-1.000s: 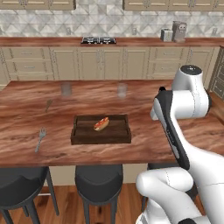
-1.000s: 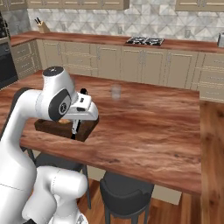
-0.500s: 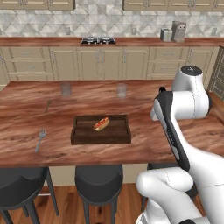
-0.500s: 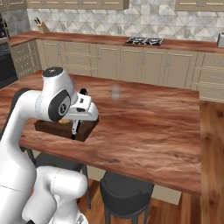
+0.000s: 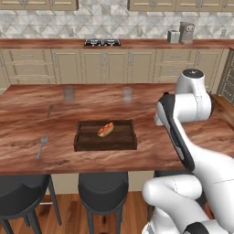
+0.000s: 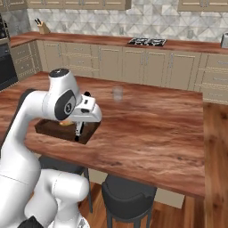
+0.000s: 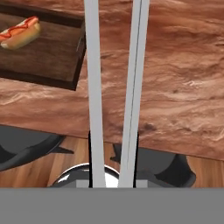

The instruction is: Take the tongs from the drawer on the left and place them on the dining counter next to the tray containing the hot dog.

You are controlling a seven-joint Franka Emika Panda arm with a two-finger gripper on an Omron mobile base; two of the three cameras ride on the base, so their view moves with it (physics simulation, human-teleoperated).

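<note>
- Two glasses (image 5: 127,94) and a fork (image 5: 41,142) sit on the surface (image 5: 55,157) around the tray (image 5: 106,135) (hot dog (image 5: 105,130) inside).
- Gripper (image 7: 113,144) clamps the tongs (image 7: 116,87), their arms running toward 12 o'clock; tray at 10 o'clock.

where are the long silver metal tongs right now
In the hand view the long silver metal tongs are clamped in the gripper, hanging over the reddish-brown dining counter beside the dark wooden tray.

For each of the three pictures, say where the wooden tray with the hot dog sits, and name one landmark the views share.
Left base view: the tray lies centre-left on the dining counter.
Right base view: left of centre, partly behind the arm.
Hand view: upper left corner.
Shared landmark: the hot dog inside the tray.
</note>
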